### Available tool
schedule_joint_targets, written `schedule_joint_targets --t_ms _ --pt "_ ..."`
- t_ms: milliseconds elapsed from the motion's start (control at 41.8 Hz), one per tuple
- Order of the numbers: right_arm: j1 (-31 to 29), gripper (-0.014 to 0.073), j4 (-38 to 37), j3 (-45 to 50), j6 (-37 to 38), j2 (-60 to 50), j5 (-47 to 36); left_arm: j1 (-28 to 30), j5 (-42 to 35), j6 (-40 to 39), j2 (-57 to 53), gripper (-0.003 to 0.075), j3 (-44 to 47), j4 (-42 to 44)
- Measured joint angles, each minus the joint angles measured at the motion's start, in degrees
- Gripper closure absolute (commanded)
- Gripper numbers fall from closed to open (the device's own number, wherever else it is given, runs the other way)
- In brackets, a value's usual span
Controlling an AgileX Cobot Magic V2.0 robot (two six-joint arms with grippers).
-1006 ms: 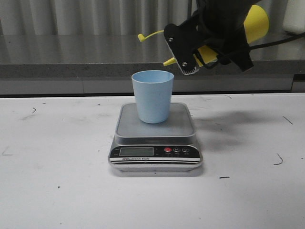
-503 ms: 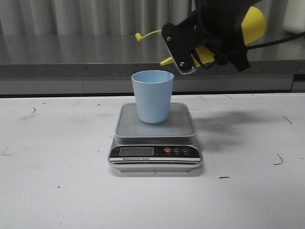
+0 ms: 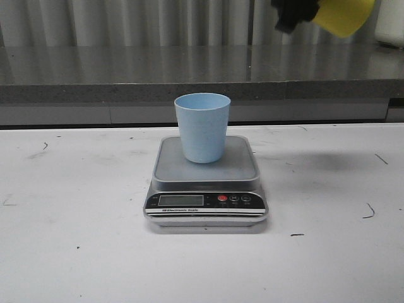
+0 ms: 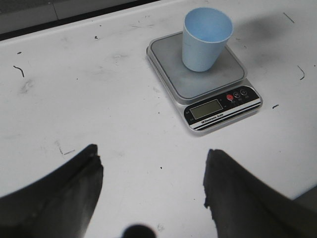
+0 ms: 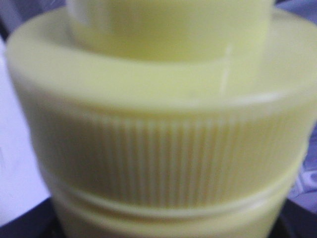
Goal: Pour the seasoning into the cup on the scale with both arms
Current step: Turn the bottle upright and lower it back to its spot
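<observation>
The pale blue cup stands upright on the silver scale at the middle of the table. The yellow seasoning bottle is high at the top right, well above and to the right of the cup, mostly cut off by the frame. A black part of my right gripper shows beside it. In the right wrist view the bottle's ribbed cap fills the picture, blurred, and the nozzle tip is out of view. My left gripper hangs open over bare table, nearer than the cup and scale.
A grey counter ledge runs along the back of the white table. A white object stands at the far top right. The table's edge shows near my left gripper's right finger.
My right gripper has risen and moved right with the bottle, leaving most of the front view. The nozzle no longer shows beside the cup's rim. Cup and scale have not moved.
</observation>
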Motion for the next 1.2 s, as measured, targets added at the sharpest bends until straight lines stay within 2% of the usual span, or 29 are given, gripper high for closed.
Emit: schedule_joint_targets --t_ms 168,359,455,647,766,1006,1197 --pt "-6.2 0.0212 4.4 3.8 11.6 -7.7 -8.3 0.0 0.0 0.0 0.0 0.0281 0.0 0.0" --pt "-15.7 0.0212 5.0 13.2 23.4 -12.3 -21.3 0.0 0.0 0.0 0.0 0.0281 0.0 0.0" --pt "-20.5 0.0212 5.0 17.9 26.4 -12.4 -27.8 0.0 0.0 0.0 0.0 0.0281 0.0 0.0" --pt "-28.7 0.0212 4.0 25.8 27.3 -11.7 -38.6 0.0 0.0 0.0 0.0 0.0281 0.0 0.0" --pt "-31.9 0.0212 5.7 28.4 23.7 -9.6 -46.3 0.0 0.0 0.0 0.0 0.0281 0.0 0.0" --pt "-32.8 0.0212 22.0 29.4 4.2 -2.9 -56.9 0.0 0.0 0.0 0.0 0.0281 0.0 0.0" --pt "-33.0 0.0212 33.6 29.4 -7.2 3.1 -67.1 0.0 0.0 0.0 0.0 0.0281 0.0 0.0"
